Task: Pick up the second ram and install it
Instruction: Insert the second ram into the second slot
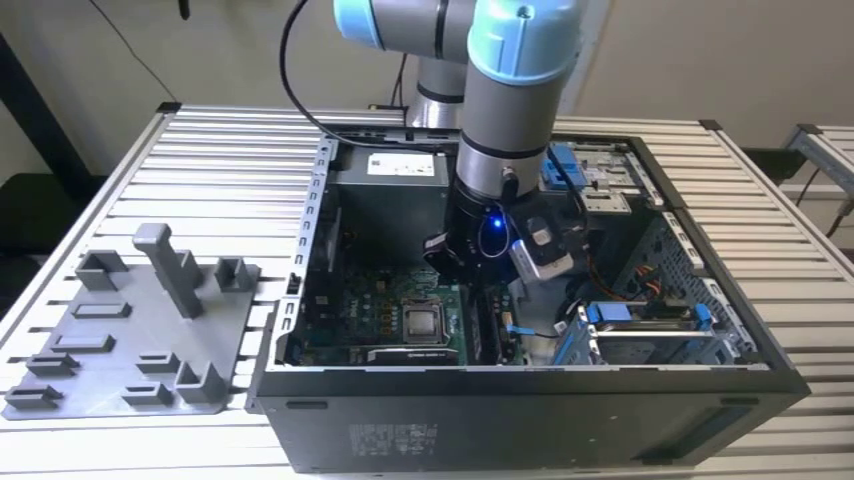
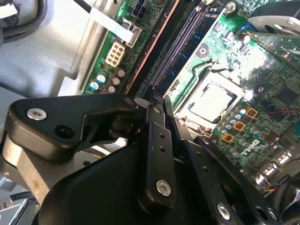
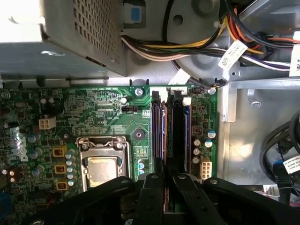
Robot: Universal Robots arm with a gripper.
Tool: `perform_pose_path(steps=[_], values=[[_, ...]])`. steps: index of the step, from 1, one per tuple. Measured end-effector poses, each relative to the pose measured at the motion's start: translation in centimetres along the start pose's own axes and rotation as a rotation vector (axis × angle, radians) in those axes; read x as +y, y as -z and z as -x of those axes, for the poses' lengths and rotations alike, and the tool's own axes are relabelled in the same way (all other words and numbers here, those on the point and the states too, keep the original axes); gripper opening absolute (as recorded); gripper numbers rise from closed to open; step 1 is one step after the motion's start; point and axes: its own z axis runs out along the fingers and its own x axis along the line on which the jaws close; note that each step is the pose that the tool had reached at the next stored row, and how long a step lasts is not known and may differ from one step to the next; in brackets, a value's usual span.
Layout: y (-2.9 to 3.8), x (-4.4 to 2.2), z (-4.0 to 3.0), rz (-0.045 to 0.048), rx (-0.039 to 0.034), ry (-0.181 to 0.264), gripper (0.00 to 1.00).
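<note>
Open computer case point(image 1: 310, 210) holds green motherboard point(image 3: 103, 117) with silver processor point(image 3: 102, 169). Grey tray point(image 1: 80, 375) sits outside, at the exterior view's left. Cable bundle point(image 3: 187, 47) and power supply point(image 3: 61, 33) lie beyond the slots. Gripper point(image 3: 168, 190) fingers point(image 3: 152, 197) are drawn close, clamped on the second ram point(image 3: 187, 136). It stands edge-down over the memory slots point(image 3: 157, 136), long axis parallel to them.

We see a white slatted table point(image 1: 200, 160) before a plain beige wall point(image 1: 721, 60), with dark furniture point(image 1: 34, 210) at the exterior view's left.
</note>
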Motion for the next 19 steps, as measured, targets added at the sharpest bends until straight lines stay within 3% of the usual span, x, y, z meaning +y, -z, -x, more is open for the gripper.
perform_pose_path(steps=[12,19], values=[[-0.04,0.00,0.01,-0.0010,-0.0003,0.001,0.14],[-0.06,0.00,0.00,-0.0001,-0.0062,0.030,0.14]])
